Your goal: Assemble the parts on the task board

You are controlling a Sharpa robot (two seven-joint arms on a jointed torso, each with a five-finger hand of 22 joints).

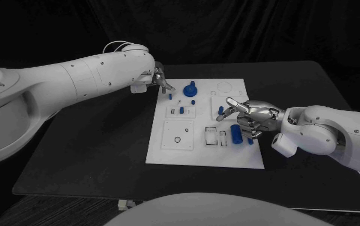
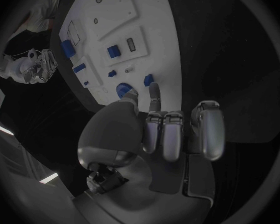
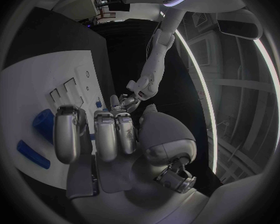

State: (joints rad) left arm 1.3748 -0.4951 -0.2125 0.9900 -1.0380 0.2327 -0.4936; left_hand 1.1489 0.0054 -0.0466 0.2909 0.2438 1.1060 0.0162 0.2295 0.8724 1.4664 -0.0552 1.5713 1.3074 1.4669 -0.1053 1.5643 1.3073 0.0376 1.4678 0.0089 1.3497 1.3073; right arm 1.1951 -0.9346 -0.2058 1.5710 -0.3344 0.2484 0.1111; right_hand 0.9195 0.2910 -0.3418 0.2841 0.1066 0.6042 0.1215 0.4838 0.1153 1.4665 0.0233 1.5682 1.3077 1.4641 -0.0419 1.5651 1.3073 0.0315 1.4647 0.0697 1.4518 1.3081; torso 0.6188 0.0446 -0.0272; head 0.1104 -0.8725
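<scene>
Task board (image 1: 166, 150) lies between the hands; several blue parts (image 1: 191, 88) stand seated near the left hand (image 1: 159, 80), whose grasp I cannot tell. Right hand (image 1: 254, 117) has fingers curled, apparently empty, with a loose blue cylinder (image 1: 236, 133) just beneath it. Judged partway: pieces remain unplaced.

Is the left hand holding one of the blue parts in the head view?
No. The left hand hangs at the task board's far left corner with nothing in it; the blue parts lie on the board.
</scene>
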